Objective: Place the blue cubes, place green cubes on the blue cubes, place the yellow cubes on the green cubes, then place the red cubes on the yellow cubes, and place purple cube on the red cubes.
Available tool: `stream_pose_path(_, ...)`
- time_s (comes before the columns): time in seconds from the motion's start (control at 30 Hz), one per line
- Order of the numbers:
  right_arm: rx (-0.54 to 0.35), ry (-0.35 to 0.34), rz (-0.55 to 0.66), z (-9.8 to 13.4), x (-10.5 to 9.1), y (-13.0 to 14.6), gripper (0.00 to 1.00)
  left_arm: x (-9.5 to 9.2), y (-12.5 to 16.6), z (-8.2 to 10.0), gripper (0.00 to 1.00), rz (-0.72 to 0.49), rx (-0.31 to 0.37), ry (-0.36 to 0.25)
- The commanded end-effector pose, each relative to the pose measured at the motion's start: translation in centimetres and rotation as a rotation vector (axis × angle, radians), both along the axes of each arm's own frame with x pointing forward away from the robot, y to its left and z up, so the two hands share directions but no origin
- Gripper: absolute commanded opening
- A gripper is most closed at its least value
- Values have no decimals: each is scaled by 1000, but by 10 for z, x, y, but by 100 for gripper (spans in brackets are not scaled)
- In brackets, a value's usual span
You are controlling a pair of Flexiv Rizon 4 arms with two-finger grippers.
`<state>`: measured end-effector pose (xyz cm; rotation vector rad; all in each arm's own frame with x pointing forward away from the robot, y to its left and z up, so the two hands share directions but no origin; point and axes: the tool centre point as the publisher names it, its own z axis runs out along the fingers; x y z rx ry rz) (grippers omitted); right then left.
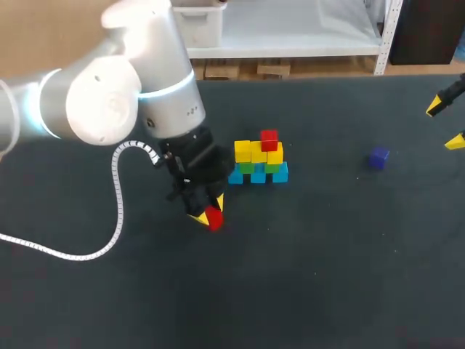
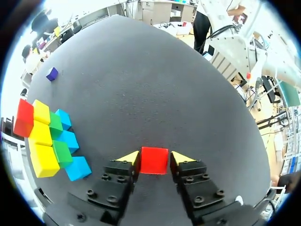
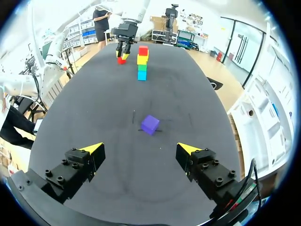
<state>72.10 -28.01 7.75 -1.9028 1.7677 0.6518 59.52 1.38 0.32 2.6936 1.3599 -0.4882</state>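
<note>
Dark grey tabletop (image 1: 305,291) stretches wide on the near side in the head view, and nearest on it is my left gripper (image 1: 207,214). My left arm (image 1: 109,94) comes in from ten o'clock, with a white coiled cable (image 1: 116,203) looping down from it at about eight o'clock of the gripper. The left gripper is pinching the held red cube (image 2: 154,160): the left wrist view shows a yellow tip against each of two opposite faces, low over the tabletop.

Just beyond, at about one o'clock of that gripper and near it but apart, stands the stack (image 1: 259,161). It has blue cubes (image 1: 258,176) in a row on the tabletop, green cubes (image 1: 247,168) on them and yellow cubes (image 1: 251,153) above. The stacked red cube (image 1: 269,137) sits on top toward the three o'clock end.

A broad strip of tabletop separates the stack from the purple cube (image 1: 378,157), which lies alone at three o'clock of it, well apart.

Farther out, at about two o'clock of the purple cube near the tabletop's right edge, hangs my right gripper (image 1: 445,123). Its fingers are spread wide with nothing between them, and in the right wrist view the purple cube lies ahead of it. The tabletop's far edge (image 1: 290,78) runs well behind the stack.
</note>
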Motion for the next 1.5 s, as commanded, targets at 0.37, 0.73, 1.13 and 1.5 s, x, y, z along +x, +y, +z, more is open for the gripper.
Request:
stream_pose_path(0.37,2,0,1,0,0,0,100,15,15,50,0,165,-40,-33)
stream_pose_path(0.73,2,0,1,0,0,0,100,41,34,124,0,486,27,-37)
stream_pose_path(1.13,2,0,1,0,0,0,100,70,10,150,0,553,-60,-62)
stream_pose_path(1.5,2,0,1,0,0,0,100,81,-25,141,0,487,-74,-35)
